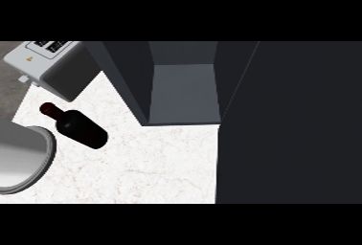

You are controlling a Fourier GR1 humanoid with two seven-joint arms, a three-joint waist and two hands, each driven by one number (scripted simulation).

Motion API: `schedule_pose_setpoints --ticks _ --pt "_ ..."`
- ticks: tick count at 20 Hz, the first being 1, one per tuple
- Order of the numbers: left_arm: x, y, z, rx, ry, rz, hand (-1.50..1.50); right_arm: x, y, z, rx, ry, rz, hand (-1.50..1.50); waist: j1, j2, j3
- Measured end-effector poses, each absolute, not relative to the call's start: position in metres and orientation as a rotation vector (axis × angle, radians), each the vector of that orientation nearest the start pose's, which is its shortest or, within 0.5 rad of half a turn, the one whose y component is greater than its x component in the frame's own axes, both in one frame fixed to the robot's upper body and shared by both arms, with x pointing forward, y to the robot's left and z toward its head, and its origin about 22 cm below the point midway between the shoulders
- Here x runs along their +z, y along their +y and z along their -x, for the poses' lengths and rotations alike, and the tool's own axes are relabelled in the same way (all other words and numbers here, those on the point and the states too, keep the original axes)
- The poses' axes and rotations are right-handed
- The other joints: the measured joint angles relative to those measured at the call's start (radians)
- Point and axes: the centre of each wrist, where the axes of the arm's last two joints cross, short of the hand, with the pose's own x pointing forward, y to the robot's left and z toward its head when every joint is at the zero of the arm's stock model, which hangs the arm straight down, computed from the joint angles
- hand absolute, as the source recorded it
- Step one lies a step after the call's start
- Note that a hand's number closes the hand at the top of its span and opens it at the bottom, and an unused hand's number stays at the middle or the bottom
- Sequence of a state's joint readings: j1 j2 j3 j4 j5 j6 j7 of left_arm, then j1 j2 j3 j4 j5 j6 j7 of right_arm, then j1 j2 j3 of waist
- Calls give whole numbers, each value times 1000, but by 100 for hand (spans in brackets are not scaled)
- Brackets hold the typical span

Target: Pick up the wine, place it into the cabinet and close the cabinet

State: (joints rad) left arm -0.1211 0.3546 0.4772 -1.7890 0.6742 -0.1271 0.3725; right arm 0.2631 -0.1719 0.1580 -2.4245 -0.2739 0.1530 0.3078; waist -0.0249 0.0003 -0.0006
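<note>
A dark wine bottle (76, 126) with a red cap stands on the white marble counter (155, 162) at the left, seen from above with its neck toward the upper left. The dark grey cabinet (180, 91) stands open at the middle back, its grey inner shelf bare. Its open door (290, 124) fills the right side of the view as a large dark panel. Neither hand shows in the view.
A silver toaster (50, 64) sits at the back left. A grey round pot or sink rim (25, 160) shows at the left edge, close to the bottle.
</note>
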Motion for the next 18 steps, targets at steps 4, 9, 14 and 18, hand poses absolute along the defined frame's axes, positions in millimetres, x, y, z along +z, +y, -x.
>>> schedule_pose_setpoints --ticks 4,9,14,18 --pt "114 380 -249 278 -1695 134 -150 149 -230 -134 244 -1835 -346 -150 -1 0 0" --pt "79 384 -263 307 -1703 26 -150 145 -233 -133 262 -1830 -350 -150 -3 1 0" --pt "47 387 -268 292 -1714 -28 -150 143 -236 -132 263 -1833 -349 -150 1 -2 4" --pt "27 388 -271 267 -1701 -12 -150 142 -239 -133 270 -1842 -347 -150 2 -4 9"
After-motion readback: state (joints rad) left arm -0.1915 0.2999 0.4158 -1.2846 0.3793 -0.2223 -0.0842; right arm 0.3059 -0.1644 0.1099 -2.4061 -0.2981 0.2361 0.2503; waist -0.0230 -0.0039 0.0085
